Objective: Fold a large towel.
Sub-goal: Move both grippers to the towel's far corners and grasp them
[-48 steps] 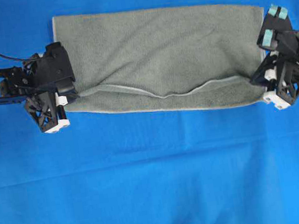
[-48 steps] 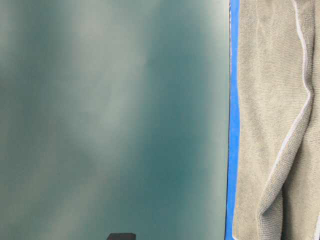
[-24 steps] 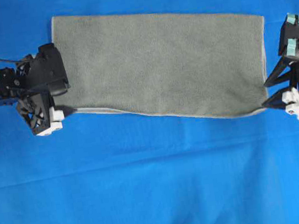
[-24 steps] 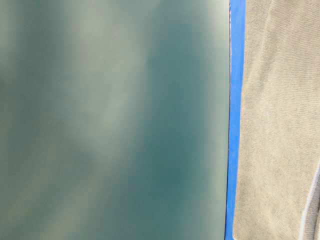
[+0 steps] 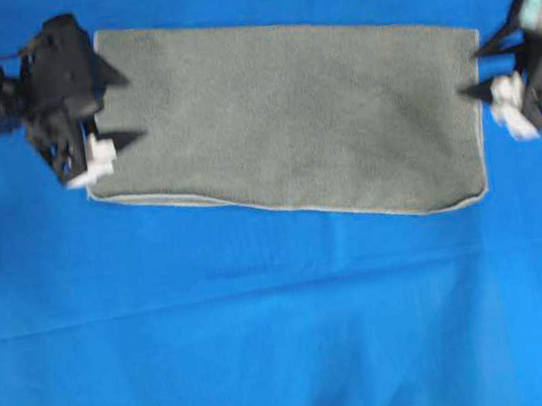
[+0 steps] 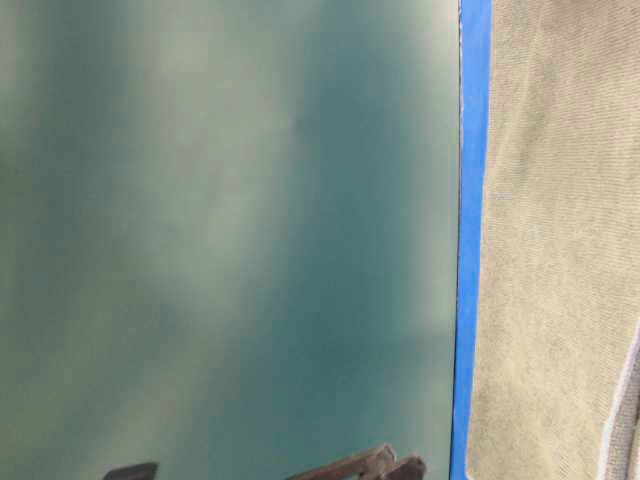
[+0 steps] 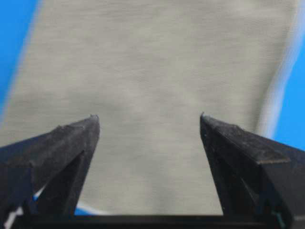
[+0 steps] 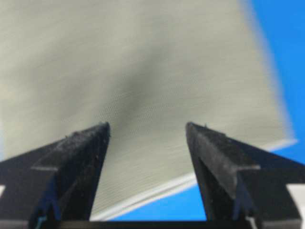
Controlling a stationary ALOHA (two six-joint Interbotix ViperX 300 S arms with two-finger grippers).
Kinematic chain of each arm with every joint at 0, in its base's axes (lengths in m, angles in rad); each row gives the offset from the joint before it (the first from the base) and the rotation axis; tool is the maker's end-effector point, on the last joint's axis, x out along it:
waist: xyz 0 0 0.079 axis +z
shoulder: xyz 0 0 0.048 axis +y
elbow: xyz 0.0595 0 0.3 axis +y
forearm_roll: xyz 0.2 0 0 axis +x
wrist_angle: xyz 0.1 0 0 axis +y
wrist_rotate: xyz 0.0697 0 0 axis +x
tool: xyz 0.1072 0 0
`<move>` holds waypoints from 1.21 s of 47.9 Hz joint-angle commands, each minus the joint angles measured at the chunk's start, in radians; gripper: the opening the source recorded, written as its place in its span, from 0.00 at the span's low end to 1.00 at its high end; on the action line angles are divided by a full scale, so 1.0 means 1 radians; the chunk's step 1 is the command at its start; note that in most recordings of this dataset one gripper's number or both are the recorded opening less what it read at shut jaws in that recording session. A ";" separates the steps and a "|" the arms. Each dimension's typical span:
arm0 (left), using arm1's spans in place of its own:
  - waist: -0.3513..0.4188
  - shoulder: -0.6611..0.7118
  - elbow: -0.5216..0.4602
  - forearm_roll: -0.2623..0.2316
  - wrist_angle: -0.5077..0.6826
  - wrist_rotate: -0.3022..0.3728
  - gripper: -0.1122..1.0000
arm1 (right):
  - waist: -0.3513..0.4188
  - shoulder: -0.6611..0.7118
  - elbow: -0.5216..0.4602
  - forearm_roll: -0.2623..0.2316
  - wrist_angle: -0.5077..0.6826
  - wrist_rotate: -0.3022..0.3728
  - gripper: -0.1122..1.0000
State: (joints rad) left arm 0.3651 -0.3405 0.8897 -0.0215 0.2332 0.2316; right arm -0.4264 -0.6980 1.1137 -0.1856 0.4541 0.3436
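The towel [image 5: 290, 120] lies flat, folded into a long band, across the far half of the blue sheet [image 5: 291, 342], with the left gripper [image 5: 118, 108] at its left end and the right gripper [image 5: 480, 71] at its right end, both with fingers spread wide and holding nothing.

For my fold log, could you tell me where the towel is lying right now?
In the overhead view the towel lies flat on the blue sheet, in the upper half, between the open left gripper and the open right gripper.
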 commanded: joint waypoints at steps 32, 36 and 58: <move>0.293 0.382 -0.123 0.003 -0.239 0.299 0.82 | -0.281 0.469 -0.057 -0.158 -0.267 -0.008 0.68; 0.305 0.397 -0.129 0.003 -0.244 0.327 0.82 | -0.290 0.476 -0.058 -0.163 -0.278 -0.008 0.68; 0.313 0.491 -0.181 0.003 -0.193 0.370 0.38 | -0.302 0.569 -0.067 -0.184 -0.284 -0.035 0.22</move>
State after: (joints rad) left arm 0.6719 0.1565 0.7317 -0.0199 0.0199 0.5983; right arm -0.7240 -0.1273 1.0492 -0.3651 0.1657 0.3114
